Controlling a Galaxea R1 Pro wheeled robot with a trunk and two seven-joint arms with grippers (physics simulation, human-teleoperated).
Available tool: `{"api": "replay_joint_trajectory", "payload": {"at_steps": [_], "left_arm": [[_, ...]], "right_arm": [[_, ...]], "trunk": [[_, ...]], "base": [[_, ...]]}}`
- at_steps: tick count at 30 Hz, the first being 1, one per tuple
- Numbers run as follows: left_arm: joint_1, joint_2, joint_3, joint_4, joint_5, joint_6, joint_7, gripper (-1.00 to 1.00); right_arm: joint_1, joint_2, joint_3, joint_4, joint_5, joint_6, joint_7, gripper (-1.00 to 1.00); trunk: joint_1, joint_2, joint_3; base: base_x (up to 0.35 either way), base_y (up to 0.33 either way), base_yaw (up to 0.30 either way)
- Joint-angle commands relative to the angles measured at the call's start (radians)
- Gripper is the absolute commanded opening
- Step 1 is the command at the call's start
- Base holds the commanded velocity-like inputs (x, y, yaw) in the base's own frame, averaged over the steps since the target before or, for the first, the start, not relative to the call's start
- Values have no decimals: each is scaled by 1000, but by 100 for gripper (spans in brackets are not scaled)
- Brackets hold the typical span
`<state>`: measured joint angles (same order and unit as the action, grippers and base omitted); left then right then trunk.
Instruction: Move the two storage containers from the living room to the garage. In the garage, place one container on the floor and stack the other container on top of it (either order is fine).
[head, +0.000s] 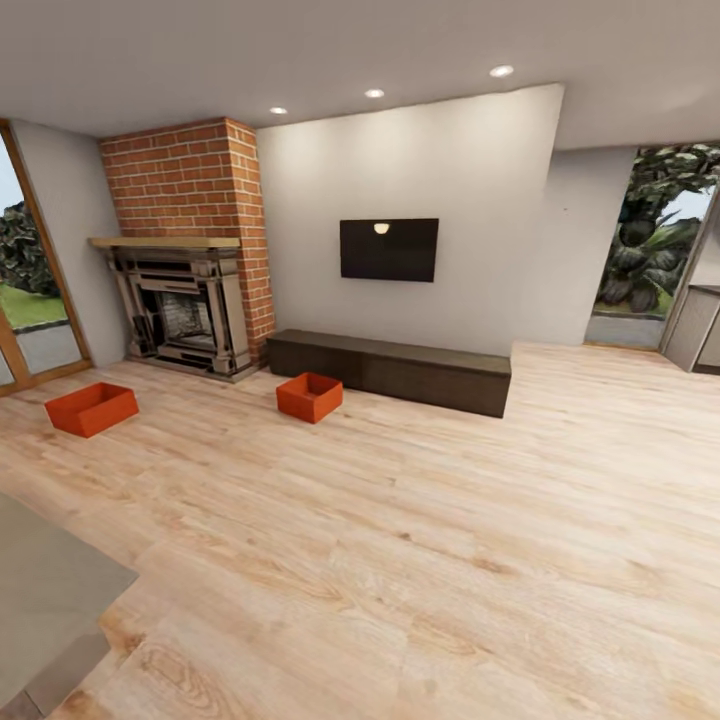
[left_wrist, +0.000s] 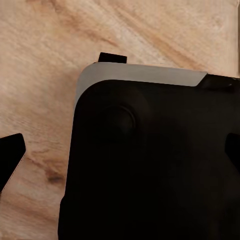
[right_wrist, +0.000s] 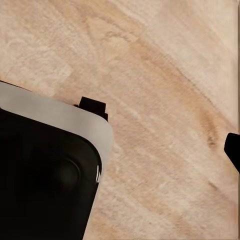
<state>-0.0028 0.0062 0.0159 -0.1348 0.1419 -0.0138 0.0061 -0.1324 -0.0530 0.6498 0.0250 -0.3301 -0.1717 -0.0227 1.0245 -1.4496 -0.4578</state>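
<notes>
1. Definitely a home living room: brick column (head: 195, 190) with a fireplace (head: 185, 315) built in.
2. Black TV (head: 388, 249) mounted on the wall, long dark cabinet (head: 400, 370) below it.
3. Light wood plank flooring (head: 420, 540), recessed ceiling lights (head: 374, 93), and big windows (head: 655, 240) showing greenery outside.
</notes>
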Motion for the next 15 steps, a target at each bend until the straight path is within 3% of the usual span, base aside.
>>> {"api": "replay_joint_trajectory", "payload": {"at_steps": [1,15], "left_arm": [[0,0,1,0,7,-1,1,100],[0,0,1,0,7,-2,1,100]], "right_arm": [[-1,1,9,3,-7,-6,-1,100],[-1,0,8,3,-7,-6,-1,100]], "trunk": [[1,0,-1],[1,0,-1]], "base": [[323,0,0],[323,0,0]]}}
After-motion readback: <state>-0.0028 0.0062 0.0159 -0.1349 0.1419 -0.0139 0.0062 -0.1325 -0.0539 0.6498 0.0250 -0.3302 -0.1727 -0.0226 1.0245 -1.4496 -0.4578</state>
